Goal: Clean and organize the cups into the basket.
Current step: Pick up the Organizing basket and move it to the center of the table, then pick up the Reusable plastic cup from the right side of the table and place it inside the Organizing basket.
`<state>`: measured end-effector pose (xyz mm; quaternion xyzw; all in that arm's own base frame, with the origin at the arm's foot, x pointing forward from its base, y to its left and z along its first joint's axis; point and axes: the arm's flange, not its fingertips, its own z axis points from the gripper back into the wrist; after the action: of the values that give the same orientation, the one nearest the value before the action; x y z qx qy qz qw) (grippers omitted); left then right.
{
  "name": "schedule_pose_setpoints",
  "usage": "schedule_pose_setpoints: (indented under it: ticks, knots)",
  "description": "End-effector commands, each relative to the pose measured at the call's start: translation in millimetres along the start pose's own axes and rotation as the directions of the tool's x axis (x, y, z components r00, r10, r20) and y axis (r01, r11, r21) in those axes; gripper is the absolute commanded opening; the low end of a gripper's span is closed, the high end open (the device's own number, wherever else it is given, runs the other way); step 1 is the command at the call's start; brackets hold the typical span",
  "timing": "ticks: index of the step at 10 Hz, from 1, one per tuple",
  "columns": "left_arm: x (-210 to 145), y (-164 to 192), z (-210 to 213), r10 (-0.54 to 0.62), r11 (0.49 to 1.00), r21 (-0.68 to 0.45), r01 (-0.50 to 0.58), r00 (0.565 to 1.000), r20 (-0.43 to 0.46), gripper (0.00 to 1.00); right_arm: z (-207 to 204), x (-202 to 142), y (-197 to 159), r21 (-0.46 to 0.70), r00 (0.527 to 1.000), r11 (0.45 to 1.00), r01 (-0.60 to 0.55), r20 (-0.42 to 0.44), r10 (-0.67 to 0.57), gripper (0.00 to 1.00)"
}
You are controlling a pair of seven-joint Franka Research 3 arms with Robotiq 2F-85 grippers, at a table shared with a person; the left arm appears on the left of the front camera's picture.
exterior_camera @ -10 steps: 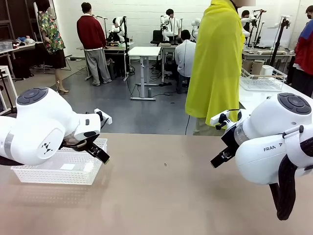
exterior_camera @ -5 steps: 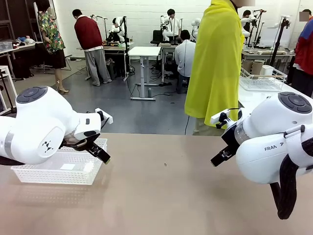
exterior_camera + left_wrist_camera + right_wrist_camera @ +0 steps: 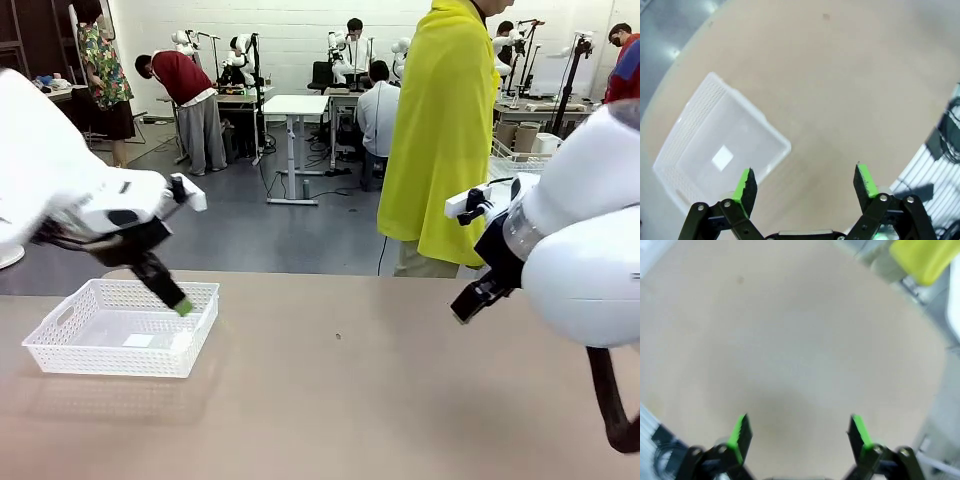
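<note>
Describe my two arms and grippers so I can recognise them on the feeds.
The left arm and right arm have glossy white rounded shells. A black cable hangs from the right one. The left gripper and right gripper match: black linkage fingers tipped with bright green pads.

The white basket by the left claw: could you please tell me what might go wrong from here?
1. The open left claw hovers over the right end of the basket. Lowering there could catch the rim and tip or shove the light basket.
2. The open right claw hangs above the table, on the side where the person in yellow stands at the far edge. A wide swing might come near them.
</note>
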<state>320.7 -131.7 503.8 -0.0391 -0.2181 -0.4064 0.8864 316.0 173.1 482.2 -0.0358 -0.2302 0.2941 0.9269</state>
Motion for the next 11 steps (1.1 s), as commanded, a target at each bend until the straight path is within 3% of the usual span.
schedule_pose_setpoints:
  ticks: [1, 3, 4, 8, 9, 10, 11]
  knots:
    - [-72.9, -40.8, 24.9, -0.038, 0.998, 0.057, 0.04, 0.999, -0.032, 1.0, 36.3, -99.8, 49.2, -0.025, 0.998, 0.999, -0.022, -0.061, 0.02, 1.0]
    - [-83.7, -55.9, 30.6, -0.039, 0.991, 0.124, 0.043, 0.999, -0.028, 1.0, 51.3, -120.5, 66.3, -0.052, 0.999, 0.998, -0.029, -0.015, 0.029, 1.0]
    - [-21.3, -16.3, 51.0, -0.033, 0.999, 0.041, 0.034, 0.999, -0.037, 1.0, 58.2, -28.6, 36.0, -0.04, 0.997, 0.999, -0.027, -0.067, 0.024, 1.0]
    - [-25.0, -21.7, 59.1, -0.037, 0.998, 0.052, 0.039, 0.998, -0.046, 1.0, 72.4, -36.9, 44.2, -0.041, 0.997, 0.999, -0.026, -0.067, 0.023, 1.0]
    - [-33.8, 6.1, 56.6, 0.092, 0.967, -0.245, -0.065, 0.991, 0.099, 1.0, 45.9, -46.7, 5.8, 0.233, 0.995, 0.967, 0.102, -0.029, -0.098, 1.0]
    - [-48.6, 41.2, 56.0, 0.314, 0.83, -0.523, -0.195, 0.937, 0.15, 1.0, 30.5, -67.0, -35.9, 0.454, 0.963, 0.858, 0.239, 0.001, -0.269, 1.0]
    - [-65.0, 69.6, 51.5, 0.466, 0.681, -0.68, -0.272, 0.877, 0.116, 1.0, 22.2, -88.1, -66.7, 0.641, 0.907, 0.693, 0.33, -0.011, -0.422, 1.0]
